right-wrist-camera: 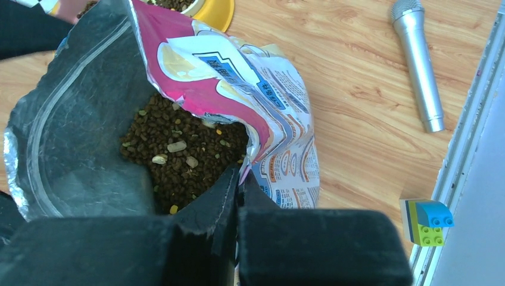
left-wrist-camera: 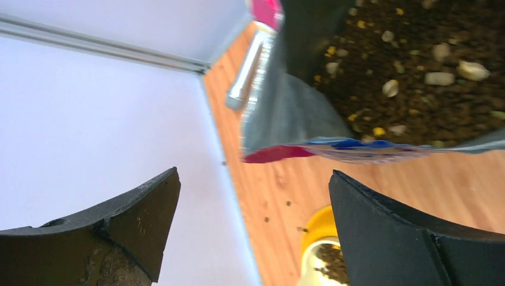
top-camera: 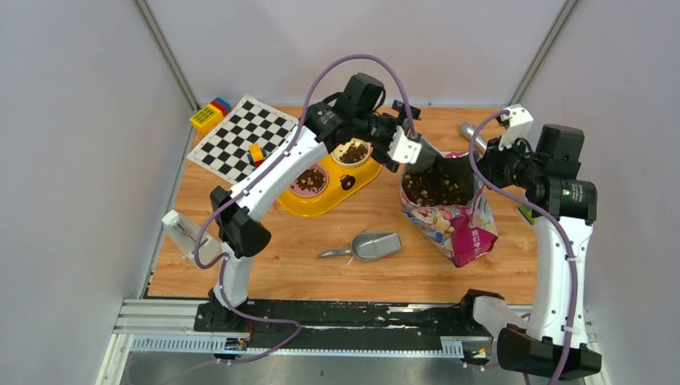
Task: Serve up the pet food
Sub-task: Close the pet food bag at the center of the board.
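Right fingers (right-wrist-camera: 321,247) — tight on the bag (right-wrist-camera: 286,161)

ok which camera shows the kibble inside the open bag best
The right wrist view: it looks straight into the glossy blue-and-pink bag onto the small dark brown kibble pellets, close up. The left wrist view catches a blurred corner patch; the top view shows them small.

Grey scoop (top-camera: 366,247) lies near yellow feeder (top-camera: 321,207), checkerboard (top-camera: 240,138) behind.
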You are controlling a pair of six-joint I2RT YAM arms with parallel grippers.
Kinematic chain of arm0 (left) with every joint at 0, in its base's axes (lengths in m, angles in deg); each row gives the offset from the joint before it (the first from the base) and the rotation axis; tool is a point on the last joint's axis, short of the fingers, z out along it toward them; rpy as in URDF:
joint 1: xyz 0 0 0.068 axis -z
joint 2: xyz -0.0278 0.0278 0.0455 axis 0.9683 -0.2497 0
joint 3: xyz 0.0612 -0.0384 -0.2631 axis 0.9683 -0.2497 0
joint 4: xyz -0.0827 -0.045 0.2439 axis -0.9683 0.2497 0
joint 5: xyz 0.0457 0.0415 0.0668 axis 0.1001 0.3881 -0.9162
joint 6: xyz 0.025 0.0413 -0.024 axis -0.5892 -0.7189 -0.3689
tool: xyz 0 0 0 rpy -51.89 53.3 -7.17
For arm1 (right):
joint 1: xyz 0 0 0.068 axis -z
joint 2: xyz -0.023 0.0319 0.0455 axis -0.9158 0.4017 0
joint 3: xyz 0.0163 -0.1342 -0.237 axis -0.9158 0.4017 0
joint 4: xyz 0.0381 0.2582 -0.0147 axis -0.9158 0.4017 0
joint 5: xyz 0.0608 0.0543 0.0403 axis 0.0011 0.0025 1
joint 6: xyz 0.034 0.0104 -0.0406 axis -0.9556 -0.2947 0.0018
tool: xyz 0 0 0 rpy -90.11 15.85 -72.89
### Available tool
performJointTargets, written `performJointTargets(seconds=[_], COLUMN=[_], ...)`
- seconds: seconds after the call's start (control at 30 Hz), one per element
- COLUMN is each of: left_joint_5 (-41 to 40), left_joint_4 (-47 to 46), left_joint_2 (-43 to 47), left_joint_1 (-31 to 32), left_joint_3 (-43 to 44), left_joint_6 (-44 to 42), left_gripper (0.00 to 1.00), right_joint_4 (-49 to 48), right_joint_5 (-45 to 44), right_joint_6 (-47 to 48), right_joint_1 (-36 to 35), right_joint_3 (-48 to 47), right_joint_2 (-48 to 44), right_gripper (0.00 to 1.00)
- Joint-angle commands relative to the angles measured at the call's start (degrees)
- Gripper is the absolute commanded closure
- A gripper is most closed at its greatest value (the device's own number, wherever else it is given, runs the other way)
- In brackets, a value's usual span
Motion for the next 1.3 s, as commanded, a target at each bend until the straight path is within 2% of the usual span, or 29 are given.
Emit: performJointTargets(seconds=[0.0, 0.17, 0.33, 0.5, 0.7, 0.9, 0.93, 1.0, 1.1, 1.17, 1.27], left_joint_5=[4.37, 5.71, 7.89, 8.20, 9.75, 10.22, 10.25, 10.25, 9.32, 8.45, 7.15], left_joint_4=[-4.47, -3.36, 5.06, 10.21, 9.48, 8.74, 8.57, 6.87, 5.31, 4.23, 0.99], left_joint_2=[-1.97, -4.56, -6.43, -8.98, -11.15, -12.39, -12.69, -12.96, -13.34, -13.57, -13.69], left_joint_1=[-0.54, -0.54, -0.56, -0.56, -0.56, -0.47, -0.47, -0.39, -0.26, -0.09, 0.05], left_joint_3=[4.78, 7.32, 9.21, 11.61, 14.32, 15.97, 16.29, 16.46, 16.91, 16.89, 16.71], left_joint_6=[-0.18, -2.84, -11.31, -16.12, -16.06, -15.21, -14.92, -12.63, -11.15, -10.26, -7.69], left_gripper=[0.00, 0.00, 0.02, 0.15, 0.32, 0.38, 0.48, 0.59, 0.62, 0.69, 0.86], right_joint_4=[-4.13, -3.55, -3.86, -3.96, -3.91, -3.33, -3.24, -2.93, -2.25, -1.77, -1.32], right_joint_5=[4.23, 7.36, 7.27, 7.43, 7.36, 7.18, 7.05, 7.06, 7.35, 7.58, 7.52], right_joint_6=[1.30, 0.76, 0.98, 0.87, 0.41, 1.25, 1.56, 1.87, 2.35, 2.65, 3.31], right_joint_1=[0.24, 0.12, -0.04, -0.19, -1.20, -1.86, -1.87, -1.91, -1.96, -1.96, -1.96], right_joint_3=[-0.36, 1.20, 2.11, 2.30, 3.74, 4.73, 4.89, 5.01, 5.03, 4.94, 4.70], right_joint_2=[-2.08, -2.07, -1.69, -1.77, -2.55, -2.27, -2.26, -2.37, -2.50, -2.71, -3.38], right_gripper=[1.00, 1.00, 1.00, 1.00, 1.00, 1.00, 1.00, 1.00, 1.00, 1.00, 1.00])
